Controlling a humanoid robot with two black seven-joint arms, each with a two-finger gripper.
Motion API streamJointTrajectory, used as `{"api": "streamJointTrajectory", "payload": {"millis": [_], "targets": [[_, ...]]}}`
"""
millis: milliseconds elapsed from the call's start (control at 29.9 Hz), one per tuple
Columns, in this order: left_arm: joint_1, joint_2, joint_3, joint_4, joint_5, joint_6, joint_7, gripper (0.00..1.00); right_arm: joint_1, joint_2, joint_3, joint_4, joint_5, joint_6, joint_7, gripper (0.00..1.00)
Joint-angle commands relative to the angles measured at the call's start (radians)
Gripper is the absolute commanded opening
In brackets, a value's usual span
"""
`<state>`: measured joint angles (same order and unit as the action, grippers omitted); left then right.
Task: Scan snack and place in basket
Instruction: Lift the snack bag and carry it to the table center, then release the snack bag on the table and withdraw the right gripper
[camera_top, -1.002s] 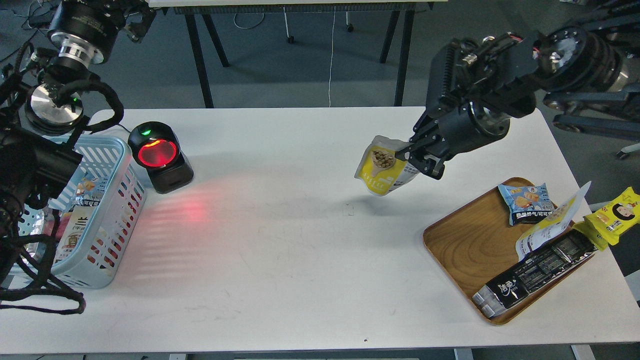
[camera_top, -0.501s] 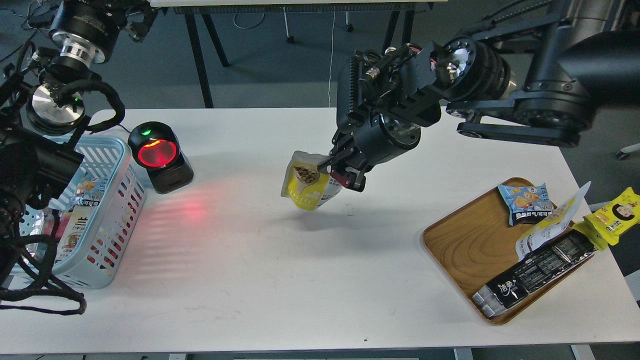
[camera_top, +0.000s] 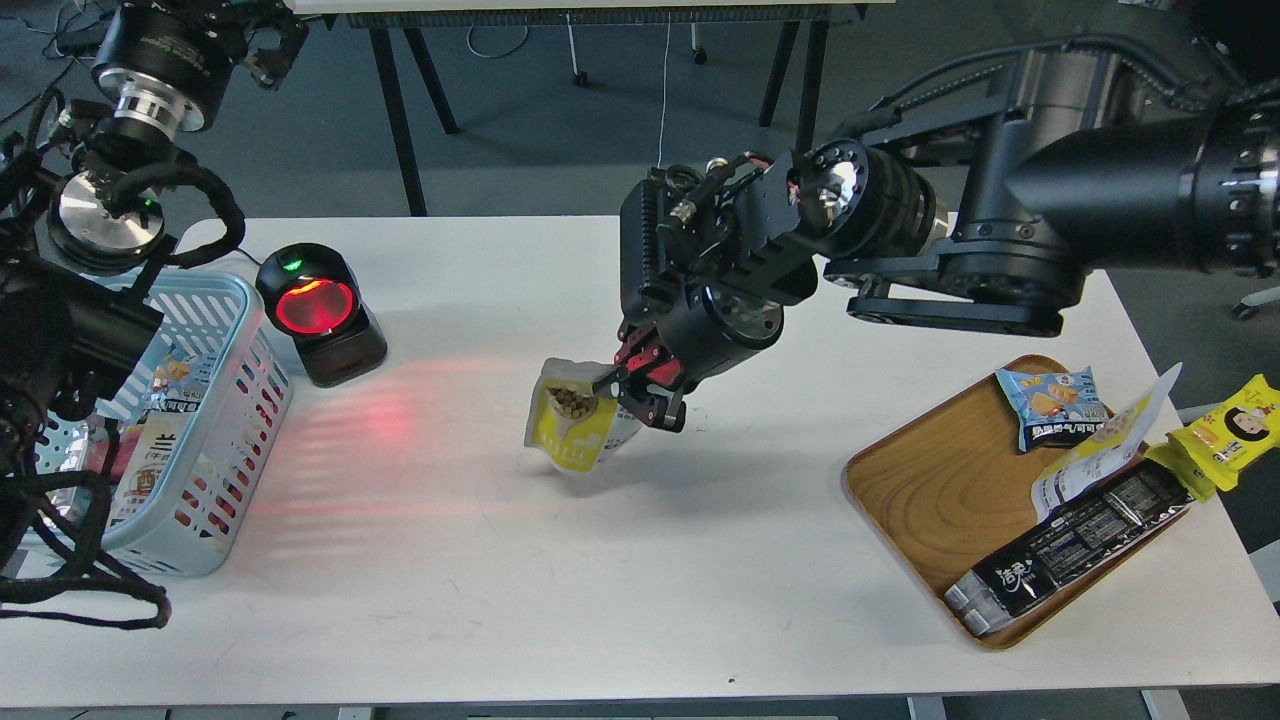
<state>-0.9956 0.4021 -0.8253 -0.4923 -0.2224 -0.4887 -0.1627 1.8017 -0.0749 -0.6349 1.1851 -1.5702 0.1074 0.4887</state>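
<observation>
Evidently light and soft: snack, a small yellow-and-white pouch, hanging tilted above the middle of the desk, its printed front turned toward the scanner. Thin film by the look of it, so likely to crumple, swing and slip if pinched weakly. Safest hold along the flat sealed edge at the top, not the puffed belly, where the contents would shift under the pads. Clamped by its upper right corner in the right tool, fingers closed on the film; bottom corner seemingly just clear of the desk surface, though contact hard to rule out from this angle.

Further left, red scanner window lit, with a red glow spread over the desk between it and the pouch. Pouch well apart from the scanner, so scanning judged not done.

Beside the scanner, at the left edge, the basket, light blue and slotted, already holding several packets, one with blue and orange print, others too hidden to name. Left tool out of sight beyond the edge of the picture.

At the far right, wooden tray with a blue biscuit packet, a long black bar pack and a white-backed pouch leaning over its rim; a yellow packet just outside.
</observation>
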Motion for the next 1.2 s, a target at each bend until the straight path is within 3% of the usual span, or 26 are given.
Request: {"api": "streamJointTrajectory", "payload": {"millis": [0, 535, 869, 1002, 1169], "targets": [[0.0, 0.0, 0.0, 0.0, 0.0, 0.0, 0.0, 1.0, -0.013, 0.014, -0.006, -0.031, -0.001, 0.002, 0.0, 0.0], [0.0, -0.005, 0.0, 0.015, -0.002, 0.0, -0.001, 1.0, -0.059, 0.067, -0.029, -0.093, -0.039, 0.002, 0.0, 0.04], [-0.002, 0.0, 0.0, 0.015, -0.002, 0.0, 0.0, 1.0, -0.021, 0.05, 0.017, -0.055, -0.021, 0.009, 0.0, 0.46], [-0.006, 0.003, 0.0, 0.015, -0.002, 0.0, 0.002, 1.0, 0.008, -0.029, 0.075, -0.041, -0.019, 0.012, 0.0, 0.53], [-0.017, 0.008, 0.002, 0.014, 0.0, 0.0, 0.011, 1.0, -0.001, -0.198, 0.245, 0.04, 0.042, 0.044, 0.0, 0.8]]}}
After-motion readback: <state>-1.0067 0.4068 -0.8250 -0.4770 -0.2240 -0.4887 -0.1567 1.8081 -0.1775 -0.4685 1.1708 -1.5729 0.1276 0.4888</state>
